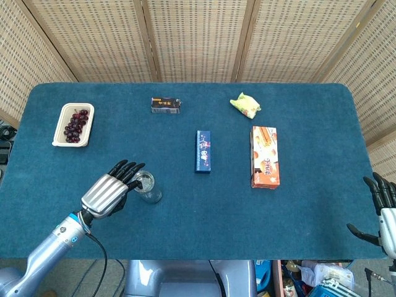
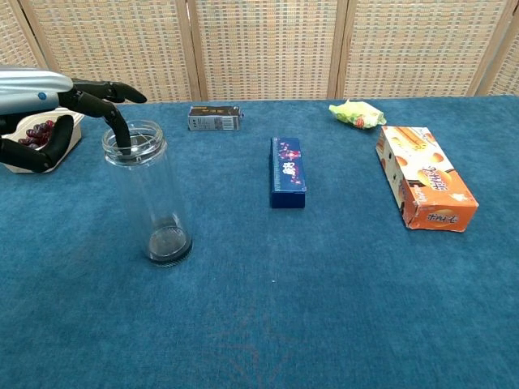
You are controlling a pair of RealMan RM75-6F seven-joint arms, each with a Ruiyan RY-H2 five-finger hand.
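A tall clear glass jar (image 1: 147, 187) stands upright and empty near the table's front left; the chest view shows it from the side (image 2: 146, 194). My left hand (image 1: 111, 193) is right beside it on its left, fingers spread, holding nothing. In the chest view the left hand (image 2: 49, 105) reaches in from the left, its fingertips (image 2: 122, 134) at the jar's rim and the thumb lower on the left. My right hand (image 1: 385, 218) hangs past the table's front right corner with fingers apart and empty.
On the blue table (image 1: 309, 204) lie a beige tray of dark red fruit (image 1: 73, 124), a small dark box (image 1: 166, 104), a blue box (image 1: 203, 151), an orange snack box (image 1: 264, 156) and a yellow-green packet (image 1: 245, 104). Wicker screens stand behind.
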